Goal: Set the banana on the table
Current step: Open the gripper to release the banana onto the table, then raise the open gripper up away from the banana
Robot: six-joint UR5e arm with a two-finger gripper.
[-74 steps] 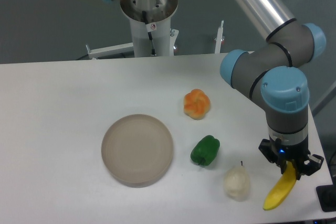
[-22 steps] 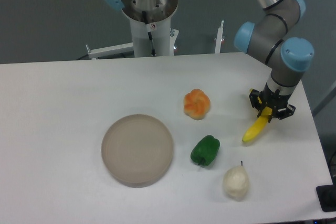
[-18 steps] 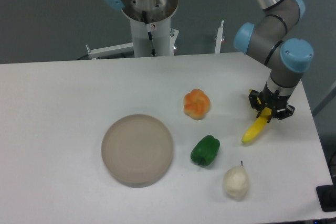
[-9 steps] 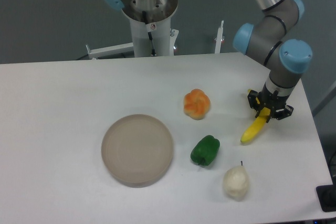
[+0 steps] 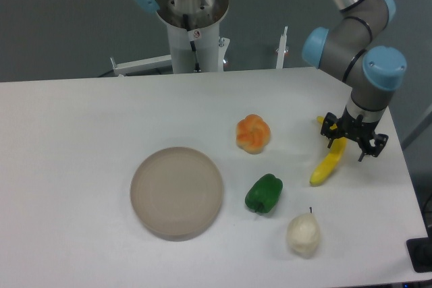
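In the single camera view, one white bench (image 5: 88,139) filled most of the frame, and on it lay five things in all: one plate, one banana, one green pepper, one pale pear and one orange lobed fruit. The round grey-beige plate (image 5: 176,191) sat left of centre in the lower half of the frame, and nothing lay in it. The orange lobed fruit (image 5: 253,133) stood near the middle of the frame, above and to the right of the plate. The green pepper (image 5: 264,193) lay just right of the plate's rim, apart from it, and the pale pear (image 5: 304,234) stood lower right of the pepper with its thin dark stem pointing up. The one banana (image 5: 327,164), small and bright yellow, lay on the bench at the right side of the frame, slanting from lower left to upper right, well apart from the plate. One arm came down from the upper right corner, and its gripper (image 5: 353,141) hung over the banana's upper end with its dark fingers spread apart, released around the fruit rather than clamped on it. The arm's base column stood behind the bench at upper centre.
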